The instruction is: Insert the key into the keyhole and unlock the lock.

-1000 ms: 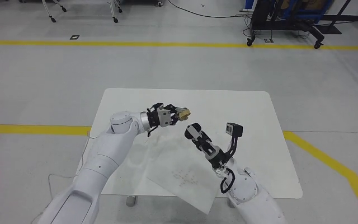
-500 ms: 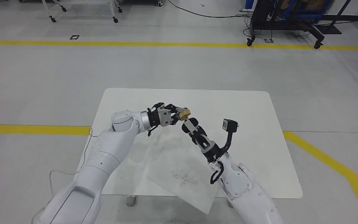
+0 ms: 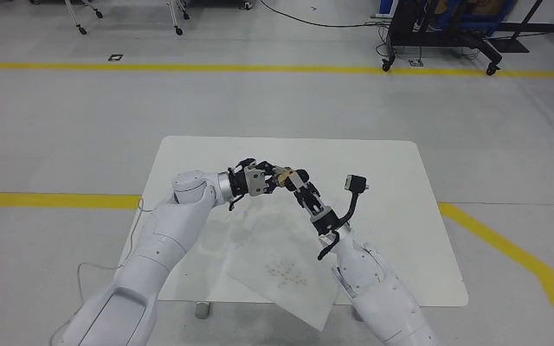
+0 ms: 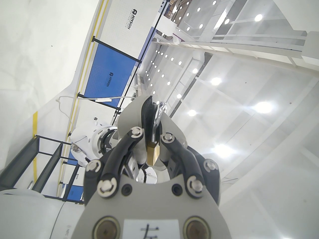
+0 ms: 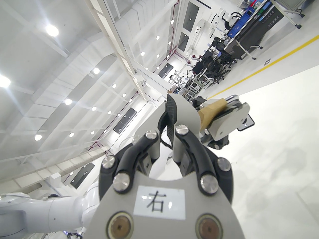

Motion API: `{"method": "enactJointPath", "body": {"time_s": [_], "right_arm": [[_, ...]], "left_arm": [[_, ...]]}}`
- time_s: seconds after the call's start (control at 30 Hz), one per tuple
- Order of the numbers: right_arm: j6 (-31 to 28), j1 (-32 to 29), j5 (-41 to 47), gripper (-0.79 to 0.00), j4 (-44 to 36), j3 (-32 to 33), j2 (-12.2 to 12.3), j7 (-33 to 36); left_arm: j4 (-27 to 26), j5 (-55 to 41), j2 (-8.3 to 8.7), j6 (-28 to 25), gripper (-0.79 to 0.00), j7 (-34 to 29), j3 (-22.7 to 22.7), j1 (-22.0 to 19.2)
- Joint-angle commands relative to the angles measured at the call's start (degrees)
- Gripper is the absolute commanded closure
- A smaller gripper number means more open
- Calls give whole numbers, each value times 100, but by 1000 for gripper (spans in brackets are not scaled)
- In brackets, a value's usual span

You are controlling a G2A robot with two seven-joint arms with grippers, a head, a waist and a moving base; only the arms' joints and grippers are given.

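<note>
A small brass padlock [image 3: 283, 176] is held above the white table [image 3: 381, 173], with my left gripper [image 3: 275, 176] shut on it. In the left wrist view its brass body [image 4: 152, 154] sits between the fingers and its silver shackle [image 4: 159, 111] pokes out past the tips. My right gripper [image 3: 297, 180] is right against the lock's free end, its fingers pressed together. The key is hidden between its pads. The right wrist view has my right gripper [image 5: 172, 104] close beside the padlock [image 5: 211, 115].
A large sheet of white paper [image 3: 277, 268] lies on the table's near half and hangs over the front edge. The table's right half is bare. A black wheeled stand [image 3: 450, 35] is on the floor far behind.
My right gripper has closed in on the padlock until its tip meets the lock. The left arm and the lock stayed put.
</note>
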Motion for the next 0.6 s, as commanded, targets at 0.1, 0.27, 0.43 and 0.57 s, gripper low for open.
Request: {"method": "enactJointPath", "body": {"time_s": [0.1, 0.27, 0.43, 0.57], "right_arm": [[59, -25, -117, 0, -3, 16, -15, -139], [-85, -102, -252, 0, -63, 15, -21, -217], [-583, -520, -268, -326, -461, 152, 50, 57], [-670, -926, 61, -785, -842, 482, 133, 275]], "left_arm": [[-3, -21, -4, 10, 0, -20, -20, 13], [-29, -69, -8, -92, 0, 18, -71, 40], [-132, -161, -2, -475, 0, 170, -214, 112], [-281, -163, 12, -771, 0, 243, -314, 209]]}}
